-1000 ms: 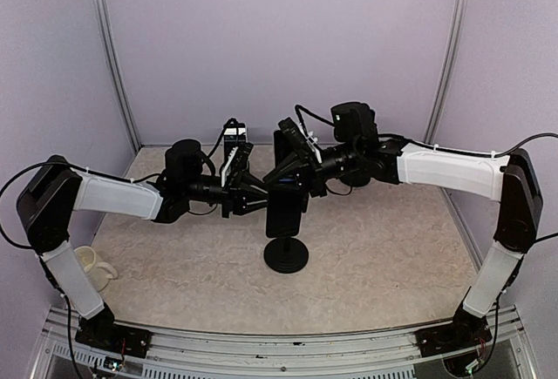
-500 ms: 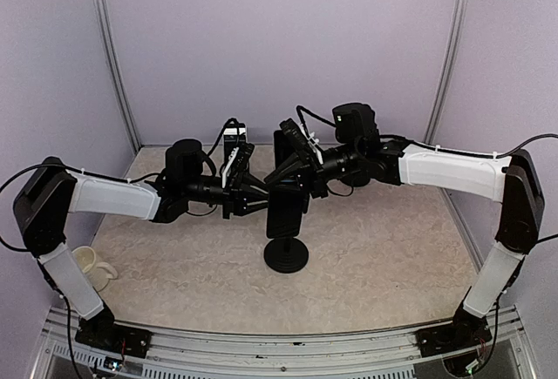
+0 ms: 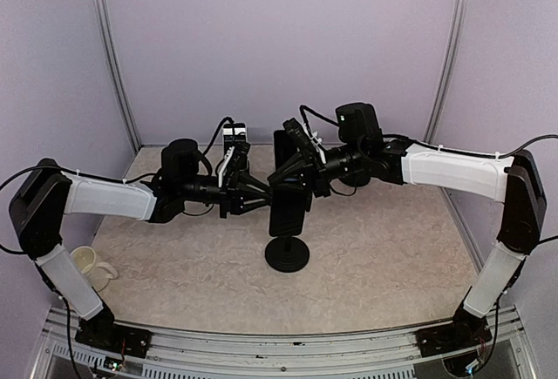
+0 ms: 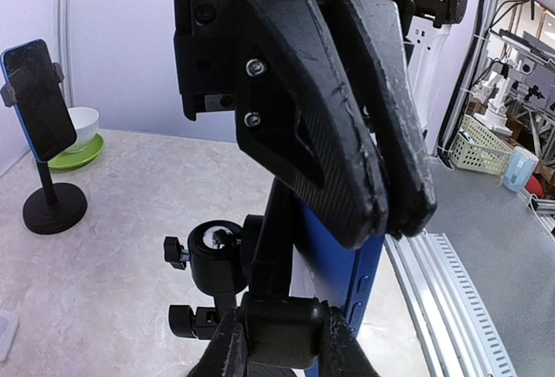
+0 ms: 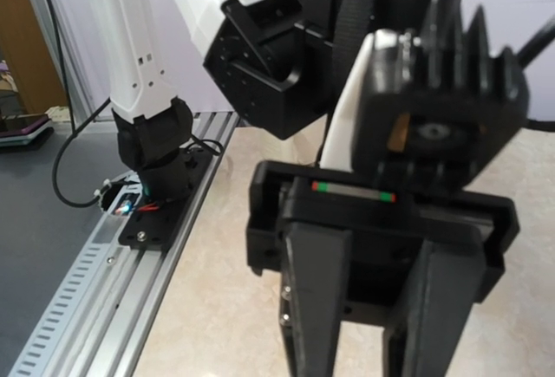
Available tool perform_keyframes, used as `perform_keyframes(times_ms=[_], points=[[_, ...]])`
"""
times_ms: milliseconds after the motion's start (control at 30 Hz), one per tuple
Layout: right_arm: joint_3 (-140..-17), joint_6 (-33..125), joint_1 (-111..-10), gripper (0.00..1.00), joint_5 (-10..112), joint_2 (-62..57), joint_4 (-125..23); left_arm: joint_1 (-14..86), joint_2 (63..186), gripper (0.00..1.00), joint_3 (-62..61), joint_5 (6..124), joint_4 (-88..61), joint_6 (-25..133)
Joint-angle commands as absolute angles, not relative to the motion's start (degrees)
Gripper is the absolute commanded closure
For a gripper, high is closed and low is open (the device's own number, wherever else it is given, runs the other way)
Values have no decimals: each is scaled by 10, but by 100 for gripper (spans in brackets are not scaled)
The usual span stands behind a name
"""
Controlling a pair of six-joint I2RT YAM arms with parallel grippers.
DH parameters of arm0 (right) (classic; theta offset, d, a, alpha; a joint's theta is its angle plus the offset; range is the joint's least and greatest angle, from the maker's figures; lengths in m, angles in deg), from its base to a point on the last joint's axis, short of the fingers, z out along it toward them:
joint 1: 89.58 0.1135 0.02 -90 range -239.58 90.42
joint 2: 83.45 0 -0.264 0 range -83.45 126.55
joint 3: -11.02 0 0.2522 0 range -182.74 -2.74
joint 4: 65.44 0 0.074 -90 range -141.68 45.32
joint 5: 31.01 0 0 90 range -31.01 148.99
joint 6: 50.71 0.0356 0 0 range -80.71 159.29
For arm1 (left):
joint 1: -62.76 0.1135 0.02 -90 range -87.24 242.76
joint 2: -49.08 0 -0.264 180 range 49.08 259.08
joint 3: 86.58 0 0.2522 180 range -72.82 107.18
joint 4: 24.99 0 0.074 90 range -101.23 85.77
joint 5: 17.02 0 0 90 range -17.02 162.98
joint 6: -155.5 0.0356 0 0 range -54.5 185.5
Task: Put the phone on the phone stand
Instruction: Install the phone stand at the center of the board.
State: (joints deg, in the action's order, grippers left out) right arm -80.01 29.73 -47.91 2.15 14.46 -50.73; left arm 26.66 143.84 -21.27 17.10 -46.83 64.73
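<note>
The phone is a dark slab with a blue edge, upright above the black phone stand at the table's middle. My left gripper reaches in from the left. In the left wrist view its fingers are shut on the stand's black clamp arm beside the ball joint. My right gripper comes from the right and pinches the phone's upper part; its fingers hide the phone's top. In the right wrist view my left gripper's fingers point down and the phone is hidden.
A white cup sits at the table's left edge. The left wrist view shows a second stand with a phone and a white bowl on a green plate far off. Aluminium rails run along the near edge.
Both arms have shifted slightly; the phone and the right gripper have moved a little to the right. Both grips are unchanged.
</note>
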Motion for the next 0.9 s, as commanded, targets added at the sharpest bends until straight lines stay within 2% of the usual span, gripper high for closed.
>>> perform_keyframes(times_ms=[0, 867], points=[[-786, 296, -531, 100, 89, 126, -450, 289, 1392, 100, -228, 115, -516, 655], [-811, 293, -540, 100, 112, 144, -408, 313, 1391, 100, -240, 98, -541, 643]])
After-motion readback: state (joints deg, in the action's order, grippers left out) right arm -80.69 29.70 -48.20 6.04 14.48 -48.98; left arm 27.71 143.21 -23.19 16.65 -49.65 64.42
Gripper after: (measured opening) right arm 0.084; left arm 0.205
